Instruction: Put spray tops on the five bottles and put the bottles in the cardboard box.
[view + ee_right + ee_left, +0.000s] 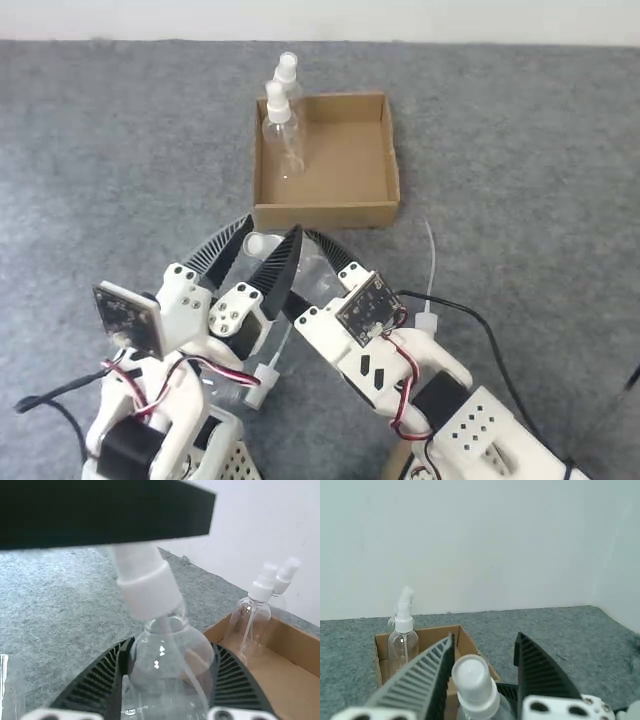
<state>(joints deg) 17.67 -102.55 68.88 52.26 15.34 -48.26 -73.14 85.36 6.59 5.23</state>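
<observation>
- Right wrist view: right gripper [171, 647] is clamped round the bottle [165, 672], just short of the cardboard box [325, 213]. That smooth plastic could twist in the grip.
- Left gripper [485, 639] brackets the spray top [472, 680]. Pinching or not, I cannot tell, and it might seat crooked.
- Going in, it could clip the finished bottles [282, 140] standing inside.

surface: grey carpeted table [540, 150] | on it: cardboard box [325, 214]; loose spray top [428, 321]

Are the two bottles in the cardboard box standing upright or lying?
Upright: the front bottle and the back bottle stand on their bases in a corner of the cardboard box, spray tops up.
</observation>
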